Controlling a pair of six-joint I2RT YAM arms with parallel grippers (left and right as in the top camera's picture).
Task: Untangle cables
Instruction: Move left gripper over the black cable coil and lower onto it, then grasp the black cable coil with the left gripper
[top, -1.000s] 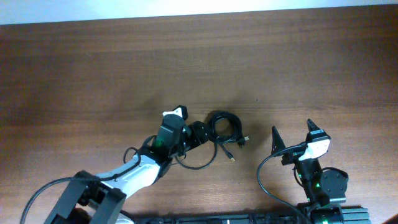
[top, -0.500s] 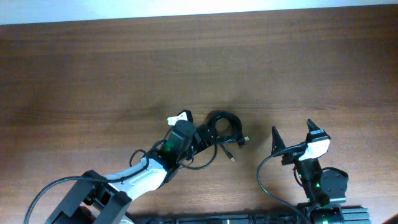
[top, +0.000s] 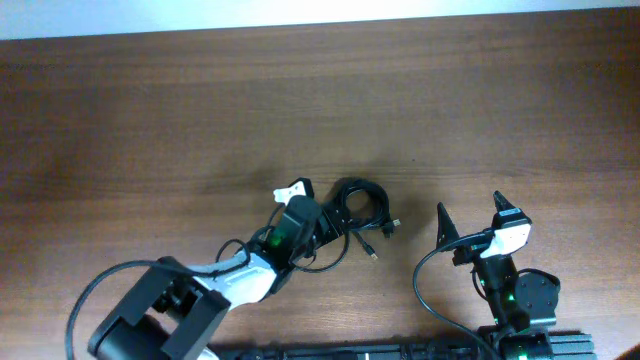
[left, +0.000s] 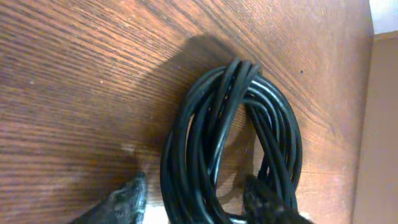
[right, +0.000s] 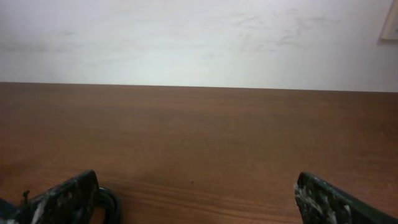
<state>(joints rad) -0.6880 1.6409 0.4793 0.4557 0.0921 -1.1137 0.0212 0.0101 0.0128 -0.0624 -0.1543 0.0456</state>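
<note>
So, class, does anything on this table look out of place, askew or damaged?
Nothing stands out. The cables lie in one tangled coil on the table, plug ends poking out beside it; no damage visible.

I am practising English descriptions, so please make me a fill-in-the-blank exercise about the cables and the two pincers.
The coiled cables are ____ in colour. The left pincer has ____ fingers, one on each side of some strands. The right pincer, apart from the cables, holds ____.
Missing words: black; two; nothing

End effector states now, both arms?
Left end effector: open, straddling cables, not yet gripping.
Right end effector: open, empty.
</note>
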